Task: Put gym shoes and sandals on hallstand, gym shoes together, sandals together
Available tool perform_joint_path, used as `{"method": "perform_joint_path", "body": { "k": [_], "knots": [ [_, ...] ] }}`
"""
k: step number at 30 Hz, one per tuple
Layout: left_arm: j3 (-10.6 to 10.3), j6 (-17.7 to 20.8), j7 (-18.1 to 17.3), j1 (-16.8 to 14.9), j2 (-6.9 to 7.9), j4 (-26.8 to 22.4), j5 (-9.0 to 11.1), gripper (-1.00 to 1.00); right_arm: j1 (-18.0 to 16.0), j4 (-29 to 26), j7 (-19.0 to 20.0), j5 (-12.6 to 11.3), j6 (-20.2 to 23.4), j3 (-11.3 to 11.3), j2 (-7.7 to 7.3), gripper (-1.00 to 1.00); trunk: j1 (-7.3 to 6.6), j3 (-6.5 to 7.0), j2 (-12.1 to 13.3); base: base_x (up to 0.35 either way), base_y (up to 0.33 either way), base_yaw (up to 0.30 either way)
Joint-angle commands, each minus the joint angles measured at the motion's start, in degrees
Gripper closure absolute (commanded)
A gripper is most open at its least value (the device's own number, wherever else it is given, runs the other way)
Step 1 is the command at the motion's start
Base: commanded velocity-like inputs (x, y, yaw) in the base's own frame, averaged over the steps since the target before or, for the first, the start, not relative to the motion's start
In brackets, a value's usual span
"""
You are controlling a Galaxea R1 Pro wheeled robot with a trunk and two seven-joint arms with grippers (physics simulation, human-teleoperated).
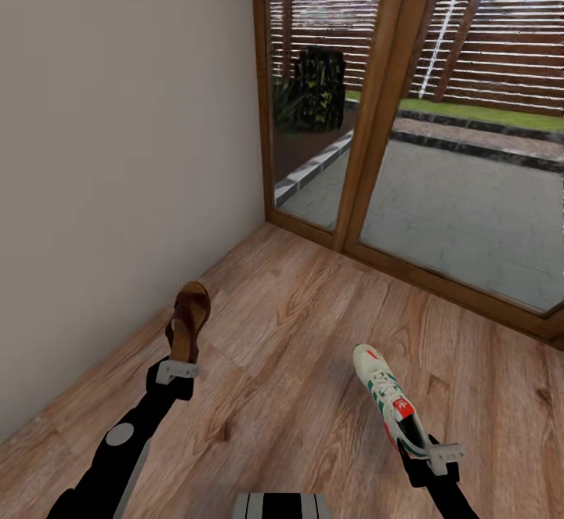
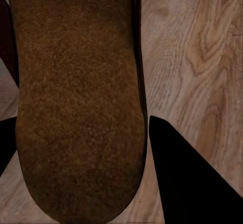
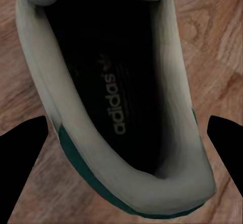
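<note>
A brown sandal and a white gym shoe ride heel-first in the left gripper and right gripper, each clamped on its shoe, above the corridor floor near the wall and glass doors. Both look light; the sandal's stiff sole suits a heel grip, while the sneaker's softer collar may flex and slip.

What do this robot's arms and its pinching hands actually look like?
Both arms are slim and matte black. The left arm has a round pale-grey disc on its side and a light-grey strip along it. Each ends in a small pale-grey bracket: the left gripper and the right gripper. In the wrist views the fingers look plain black and wedge-shaped.
</note>
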Motion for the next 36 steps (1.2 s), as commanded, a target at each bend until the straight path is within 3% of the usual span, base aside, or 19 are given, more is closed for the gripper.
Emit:
{"method": "perform_joint_path", "body": {
  "k": [1, 5, 9, 13, 17, 22, 25, 26, 36],
  "knots": [
    [0.1, 0.2, -0.2, 0.0, -0.03, 0.4, -0.7, 1.00, 0.0, 0.1, 0.3, -0.6, -0.2, 0.3, 0.04, 1.00, -0.03, 0.28, 0.0, 0.000, 0.000, 0.000],
    [0.2, -0.7, 1.8, 0.0, -0.25, 4.7, -0.6, 1.00, 0.0, 0.1, 0.3, -0.6, -0.2, 0.2, 0.17, 1.00, -0.14, 1.53, 0.1, 0.000, 0.000, 0.000],
    [0.2, -5.5, 4.5, 0.0, -0.29, 10.1, -0.6, 1.00, 0.2, 0.2, 0.2, -0.6, -0.2, 0.2, 0.16, 1.00, -0.24, 2.77, 0.1, 0.000, 0.000, 0.000],
    [0.2, -9.3, 7.6, 0.0, -0.35, 16.3, -0.4, 1.00, 0.8, 0.3, 0.2, -0.6, -1.8, 0.2, 0.16, 1.00, -1.12, 3.85, 1.7, 0.000, 0.000, 0.000],
    [0.2, -11.8, 8.5, 0.0, -0.34, 20.3, -0.4, 1.00, 1.6, 1.3, 0.2, -0.6, -3.0, 0.2, 0.16, 1.00, -2.00, 4.93, 3.3, 0.000, 0.000, 0.000],
    [2.4, -16.8, 9.7, 0.0, -0.51, 24.4, -0.2, 1.00, 2.0, 5.9, 0.2, -0.6, -8.6, 0.3, 0.26, 1.00, -3.09, 6.27, 5.3, 0.000, 0.000, 0.000],
    [2.8, -17.4, 9.9, 0.0, -0.56, 26.2, -0.2, 1.00, 2.1, 8.0, 0.2, -0.6, -11.9, 0.3, 1.14, 1.00, -3.75, 7.08, 6.5, 0.000, 0.000, 0.000],
    [2.9, -17.8, 9.9, 0.0, -0.62, 28.0, -0.2, 1.00, 3.2, 8.6, 0.2, -0.8, -13.8, 0.2, 2.80, 1.00, -3.97, 7.35, 6.9, 0.000, 0.000, 0.000],
    [3.0, -17.8, 9.9, 0.0, -0.56, 28.9, -0.3, 1.00, 3.8, 8.6, 0.0, -1.0, -14.1, 0.1, 3.50, 1.00, -4.41, 8.61, 7.7, 0.000, 0.000, 0.000]
  ]
}}
